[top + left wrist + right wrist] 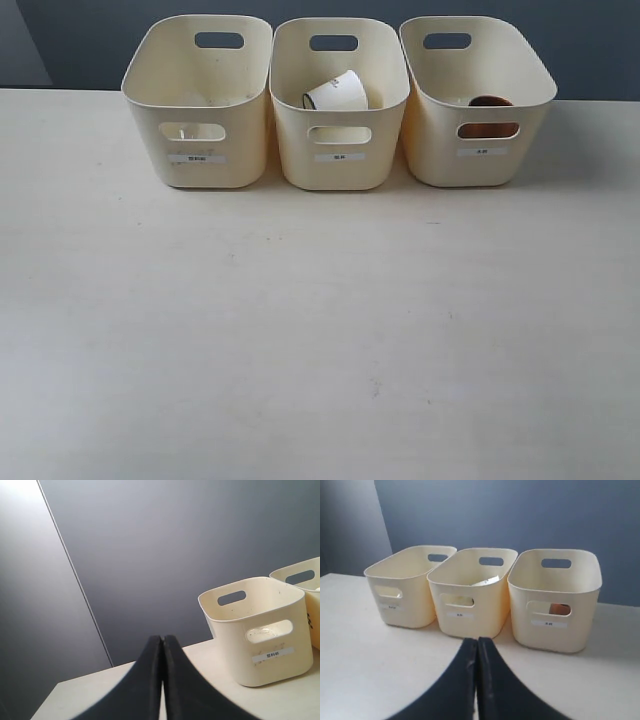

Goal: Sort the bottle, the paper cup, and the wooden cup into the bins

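Only a faint clear trace of the bottle [190, 131] shows through the handle slot of the left-hand bin [150, 120] in the exterior view; the right-hand bin [440, 150] hides all of the wooden cup [490, 102] but its rim and a strip, the middle bin [290, 150] the base of the paper cup [337, 93]. The labels [339, 157] are too small to read. The wrist views crop the left fingers [145, 690] and right fingers [460, 680] at the frame edge

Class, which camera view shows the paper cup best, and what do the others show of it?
The exterior view: the paper cup lies tipped in the middle bin, rim and side visible. The right wrist view shows only a white sliver over that bin's front wall; the left wrist view gives no clear sight of it.
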Tool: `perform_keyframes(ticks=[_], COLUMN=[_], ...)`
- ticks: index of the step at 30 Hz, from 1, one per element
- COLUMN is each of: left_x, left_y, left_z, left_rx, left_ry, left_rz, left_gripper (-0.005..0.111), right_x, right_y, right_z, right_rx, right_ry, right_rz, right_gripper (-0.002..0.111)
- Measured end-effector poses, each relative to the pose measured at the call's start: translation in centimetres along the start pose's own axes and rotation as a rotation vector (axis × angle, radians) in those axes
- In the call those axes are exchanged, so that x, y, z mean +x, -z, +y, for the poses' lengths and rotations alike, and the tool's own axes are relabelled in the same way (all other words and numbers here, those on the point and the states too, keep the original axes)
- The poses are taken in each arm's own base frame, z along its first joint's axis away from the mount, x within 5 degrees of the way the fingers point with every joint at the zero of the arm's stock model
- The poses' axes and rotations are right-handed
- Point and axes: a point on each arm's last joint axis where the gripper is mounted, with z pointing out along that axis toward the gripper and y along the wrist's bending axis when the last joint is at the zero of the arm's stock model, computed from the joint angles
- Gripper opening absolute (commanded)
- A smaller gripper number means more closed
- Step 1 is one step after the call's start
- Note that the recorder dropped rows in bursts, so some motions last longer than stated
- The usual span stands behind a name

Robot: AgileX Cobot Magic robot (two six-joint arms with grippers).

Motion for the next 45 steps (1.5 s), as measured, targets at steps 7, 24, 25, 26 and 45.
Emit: perform_keyframes(ticks=[7,24,25,26,45], left_x=[0.0,0.0,0.0,0.0,0.0], left_y=[0.0,0.0,0.0,0.0,0.0], left_z=[0.0,0.0,0.0,0.0,0.0], left_rx=[0.000,0.000,0.000,0.000,0.000], left_ry=[0.000,0.000,0.000,0.000,0.000], left_rz=[0.002,0.002,0.002,0.002,0.002], left_gripper=[0.000,0.000,0.000,0.000,0.000], right_x=[1.7,2.4,2.4,2.4,6.0], right_y=[0.4,0.1,0.1,0.1,-0.5], right_z=[-0.8,-1.5,-1.5,-1.5,-2.8], right_rx=[0.108,0.193,0.192,0.192,0.306], right_ry=[-0.120,-0.179,-0.180,-0.180,0.190], right_rz=[-0.138,-0.171,-0.172,-0.172,0.050], right_gripper=[0.000,0.000,0.000,0.000,0.000])
